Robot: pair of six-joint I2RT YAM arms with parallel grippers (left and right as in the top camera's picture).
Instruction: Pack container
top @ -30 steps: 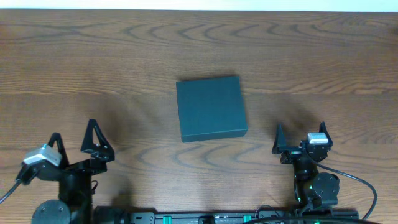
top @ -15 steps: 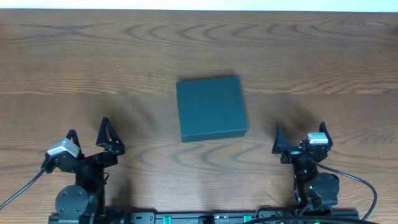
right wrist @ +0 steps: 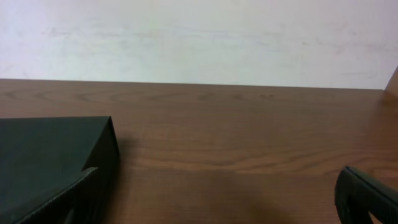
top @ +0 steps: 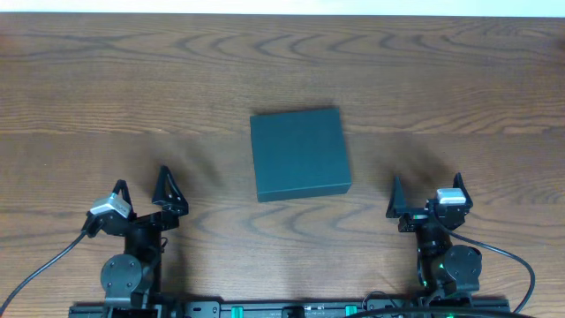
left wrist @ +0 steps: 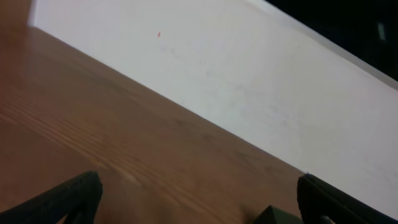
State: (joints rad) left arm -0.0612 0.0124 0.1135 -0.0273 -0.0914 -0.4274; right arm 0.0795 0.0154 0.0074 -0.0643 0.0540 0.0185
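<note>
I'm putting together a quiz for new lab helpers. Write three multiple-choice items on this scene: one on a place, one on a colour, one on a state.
1. Where is the box?
A. gripped by one arm
B. in the middle, apart from both arms
C. hanging off the right edge

2. What colour is the box?
A. red
B. white
C. dark teal-green

3. How do the claws stand?
A. both open and empty
B. both shut on the box
C. one shut, one open

Answers:
1 B: the overhead view shows it on the table, between the left claw and the right claw, touching neither.
2 C: the overhead view shows that colour on its top.
3 A: each claw's fingers are spread with nothing between them.
</note>
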